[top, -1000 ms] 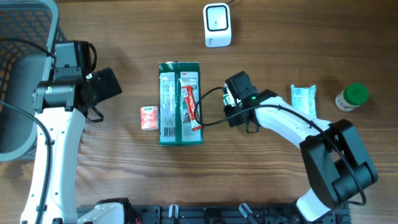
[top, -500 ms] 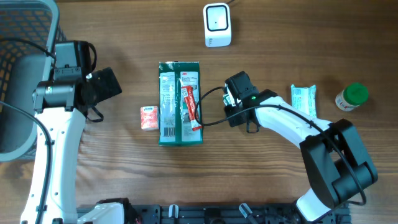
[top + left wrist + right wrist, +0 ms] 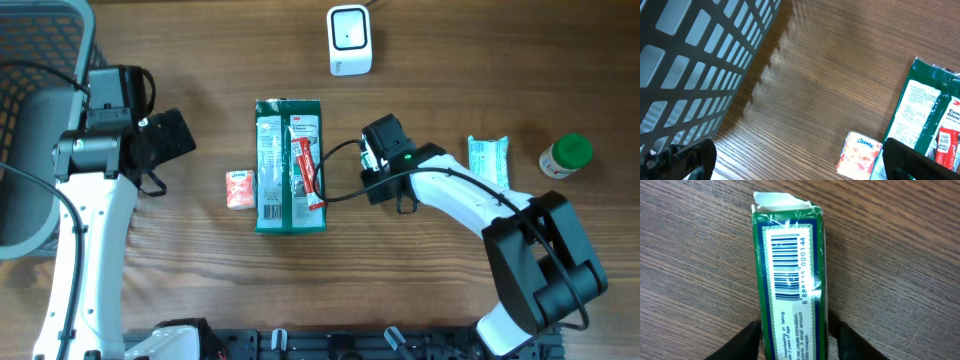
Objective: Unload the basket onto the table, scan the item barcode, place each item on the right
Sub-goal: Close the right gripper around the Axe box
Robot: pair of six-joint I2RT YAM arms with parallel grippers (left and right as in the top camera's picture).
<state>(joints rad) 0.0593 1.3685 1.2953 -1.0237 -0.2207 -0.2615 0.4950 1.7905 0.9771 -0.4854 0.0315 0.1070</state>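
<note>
a brown wood-grain table (image 3: 200, 270) seen from above, with a grey plastic mesh basket (image 3: 40, 60) at its far left. mid-table lies a flat green rectangular pack (image 3: 290, 225), not the thing to scan. my right gripper (image 3: 796, 345) sits clear of the pack, to its right, at a separate small green box, the thing to scan. in the wrist view its dark fingers (image 3: 747, 342) stand either side of a narrow green end bearing a white barcode label (image 3: 787, 267), face up. i cannot tell whether the fingers press on it or only flank it. my left gripper (image 3: 800, 167) hangs spread wide and empty near the basket.

i judge the step to be picking up. next calls for a firm squeeze, a lift, and turning the barcode toward the white box-shaped scanner (image 3: 349, 40) beyond the box, with bare table between. well apart on my right rest a pale blue-and-white packet (image 3: 488, 160) and a green-capped small bottle (image 3: 566, 156). a small orange-and-white tissue packet (image 3: 239, 188) lies just beside the pack's left edge.
</note>
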